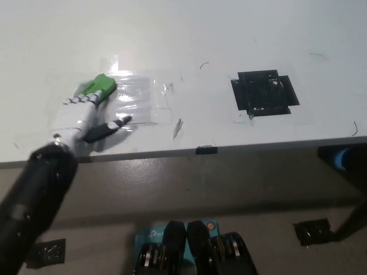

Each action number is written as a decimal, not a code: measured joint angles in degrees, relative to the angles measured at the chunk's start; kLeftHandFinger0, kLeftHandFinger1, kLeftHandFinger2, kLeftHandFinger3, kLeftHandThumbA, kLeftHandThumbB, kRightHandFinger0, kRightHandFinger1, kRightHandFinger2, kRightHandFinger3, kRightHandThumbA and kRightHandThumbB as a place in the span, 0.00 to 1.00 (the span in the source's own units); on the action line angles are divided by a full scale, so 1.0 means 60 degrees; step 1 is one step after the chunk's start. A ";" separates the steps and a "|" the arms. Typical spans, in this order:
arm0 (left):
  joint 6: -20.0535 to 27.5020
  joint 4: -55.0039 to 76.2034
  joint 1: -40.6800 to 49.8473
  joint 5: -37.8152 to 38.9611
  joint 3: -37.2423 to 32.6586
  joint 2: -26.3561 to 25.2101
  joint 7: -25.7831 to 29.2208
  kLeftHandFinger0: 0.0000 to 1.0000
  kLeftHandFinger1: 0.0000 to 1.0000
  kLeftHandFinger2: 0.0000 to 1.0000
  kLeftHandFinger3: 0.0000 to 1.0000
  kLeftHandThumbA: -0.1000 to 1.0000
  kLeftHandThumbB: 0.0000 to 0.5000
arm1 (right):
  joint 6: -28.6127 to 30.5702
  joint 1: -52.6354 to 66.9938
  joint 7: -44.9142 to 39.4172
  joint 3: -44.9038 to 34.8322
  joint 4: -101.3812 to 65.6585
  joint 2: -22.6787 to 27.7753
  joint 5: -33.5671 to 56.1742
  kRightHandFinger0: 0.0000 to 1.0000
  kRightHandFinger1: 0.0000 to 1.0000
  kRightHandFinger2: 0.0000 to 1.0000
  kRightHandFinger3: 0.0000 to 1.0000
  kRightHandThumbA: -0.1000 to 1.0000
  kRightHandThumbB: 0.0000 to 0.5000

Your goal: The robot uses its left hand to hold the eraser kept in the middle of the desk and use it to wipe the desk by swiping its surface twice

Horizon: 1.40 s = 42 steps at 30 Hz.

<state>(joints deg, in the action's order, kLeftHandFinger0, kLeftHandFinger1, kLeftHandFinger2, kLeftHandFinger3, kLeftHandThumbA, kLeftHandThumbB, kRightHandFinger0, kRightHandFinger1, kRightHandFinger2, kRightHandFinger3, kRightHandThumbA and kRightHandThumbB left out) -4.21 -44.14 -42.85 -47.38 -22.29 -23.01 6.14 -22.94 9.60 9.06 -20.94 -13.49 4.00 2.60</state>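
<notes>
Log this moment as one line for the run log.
left hand: open, fingers on green eraser | eraser: on clear taped patch of desk | right hand: not in view | black tape square: untouched

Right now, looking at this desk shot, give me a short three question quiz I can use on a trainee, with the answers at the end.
1. True or false: the white left hand has its fingers on the green rectangular eraser.
2. Multiple choice: the black square patch on the white desk lies A) under the eraser, B) far to the picture's right of the eraser, C) hanging off the desk's front edge.
3. Fill in: the eraser sits on a shiny patch of clear ______ stuck to the desk.

Key: 1 true; 2 B; 3 tape. The black right hand is out of view.
</notes>
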 measured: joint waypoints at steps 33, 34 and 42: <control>-0.0546 0.8934 0.2919 0.0723 0.1333 0.0529 -0.0860 1.00 1.00 1.00 1.00 1.00 0.85 | -0.0068 -0.0026 -0.0045 0.0173 -0.0057 0.0176 0.0001 1.00 1.00 1.00 1.00 1.00 0.21; -0.0565 0.9314 0.3378 0.0696 0.1304 0.0679 -0.0864 1.00 1.00 1.00 1.00 1.00 0.85 | -0.0072 -0.0026 -0.0046 0.0174 -0.0058 0.0176 0.0001 1.00 1.00 1.00 1.00 1.00 0.22; -0.0468 1.0837 0.7308 0.0171 0.0848 0.1712 -0.0750 1.00 1.00 1.00 1.00 1.00 0.64 | -0.0084 -0.0149 -0.0051 0.0239 -0.0048 0.0180 0.0000 1.00 1.00 1.00 1.00 1.00 0.19</control>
<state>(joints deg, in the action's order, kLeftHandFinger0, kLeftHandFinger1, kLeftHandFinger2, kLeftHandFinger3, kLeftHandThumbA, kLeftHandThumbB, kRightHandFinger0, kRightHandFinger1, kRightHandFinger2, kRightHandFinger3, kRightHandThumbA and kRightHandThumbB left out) -7.02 20.89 1.00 -46.35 -17.21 -12.74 1.64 -23.44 8.70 8.76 -19.51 -13.77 5.08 2.60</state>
